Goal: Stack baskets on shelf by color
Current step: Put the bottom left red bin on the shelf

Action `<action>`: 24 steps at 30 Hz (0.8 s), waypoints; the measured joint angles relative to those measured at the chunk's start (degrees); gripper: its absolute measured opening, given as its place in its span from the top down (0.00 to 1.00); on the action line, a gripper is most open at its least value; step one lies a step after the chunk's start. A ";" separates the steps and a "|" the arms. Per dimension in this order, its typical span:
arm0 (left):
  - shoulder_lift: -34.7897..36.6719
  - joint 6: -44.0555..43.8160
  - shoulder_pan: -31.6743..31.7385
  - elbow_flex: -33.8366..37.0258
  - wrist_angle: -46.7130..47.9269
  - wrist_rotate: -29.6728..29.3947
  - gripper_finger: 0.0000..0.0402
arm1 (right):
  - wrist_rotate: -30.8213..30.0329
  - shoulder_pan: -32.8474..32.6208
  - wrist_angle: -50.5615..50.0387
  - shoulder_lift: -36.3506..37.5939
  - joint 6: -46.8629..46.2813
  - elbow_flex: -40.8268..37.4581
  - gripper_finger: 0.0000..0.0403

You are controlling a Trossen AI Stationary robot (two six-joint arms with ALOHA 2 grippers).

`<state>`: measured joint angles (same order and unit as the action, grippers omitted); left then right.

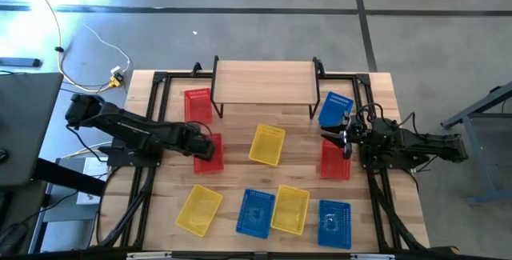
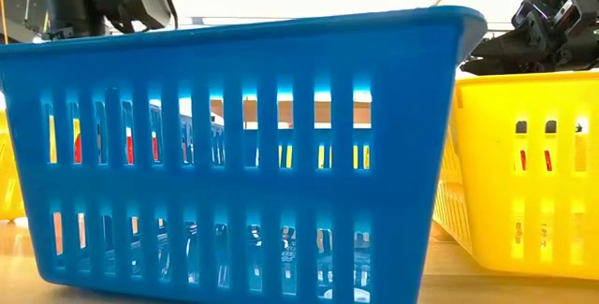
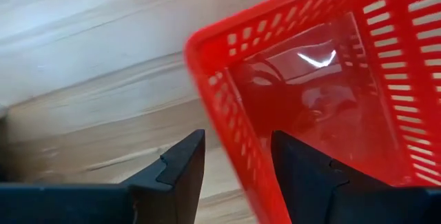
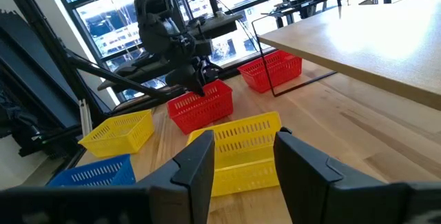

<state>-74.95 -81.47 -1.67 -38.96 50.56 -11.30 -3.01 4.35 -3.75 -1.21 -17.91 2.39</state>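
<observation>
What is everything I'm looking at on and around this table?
Red baskets: three. One by the shelf's left legs, one at the left gripper, one at the right gripper.
Yellow baskets: three. One mid-table, two in the front row.
Blue baskets: three. One tilted by the shelf's right legs, two in the front row.
Shelf: one, light wood on black legs, back of table, nothing on it.
Table: one, wooden.
Cable: one, white, on the floor to the left.
Left gripper: open, fingers either side of a red basket's wall.
Right gripper: open, holding nothing.
</observation>
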 joint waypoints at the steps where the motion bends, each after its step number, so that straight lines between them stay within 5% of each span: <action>1: -0.64 0.67 0.00 0.00 -0.61 0.13 0.61 | 0.02 -0.01 0.00 0.00 0.00 0.02 0.66; 7: -3.24 1.50 0.00 0.00 -1.50 0.82 0.64 | 0.00 0.00 0.00 0.00 -0.01 0.01 0.66; 24: -1.34 5.16 0.02 -0.04 -2.71 -2.04 0.99 | 0.00 0.01 0.00 0.00 -0.02 0.01 0.66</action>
<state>-76.29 -76.30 -1.65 -39.00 47.85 -13.34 -3.01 4.36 -3.75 -1.21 -17.93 2.40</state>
